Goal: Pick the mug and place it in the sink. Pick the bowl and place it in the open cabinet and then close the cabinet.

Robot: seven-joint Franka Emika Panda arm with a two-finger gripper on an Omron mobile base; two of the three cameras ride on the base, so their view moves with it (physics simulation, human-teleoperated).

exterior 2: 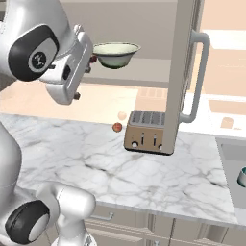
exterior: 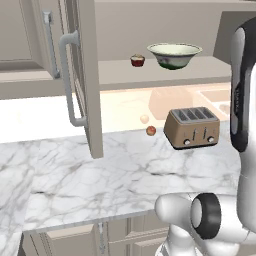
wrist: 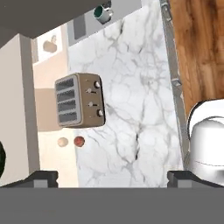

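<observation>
The pale green-white bowl [exterior: 174, 54] [exterior 2: 115, 54] stands upright on the shelf of the open cabinet [exterior: 150, 75], beside a tiny dark-red cup [exterior: 137, 60]. The cabinet door [exterior: 87, 75] [exterior 2: 185, 72] hangs wide open with its silver bar handle [exterior 2: 198, 77] outward. The teal mug [wrist: 103, 13] [exterior 2: 242, 177] sits inside the grey sink [exterior 2: 229, 153]. My gripper [wrist: 113, 178] is open and holds nothing. It points down over the marble counter, with the hand just left of the bowl in the right base view.
A beige toaster [exterior: 192, 127] [exterior 2: 146, 132] [wrist: 79, 100] stands on the marble counter [exterior: 125, 170] below the shelf. One small round thing lies beside it. The open door juts out over the counter.
</observation>
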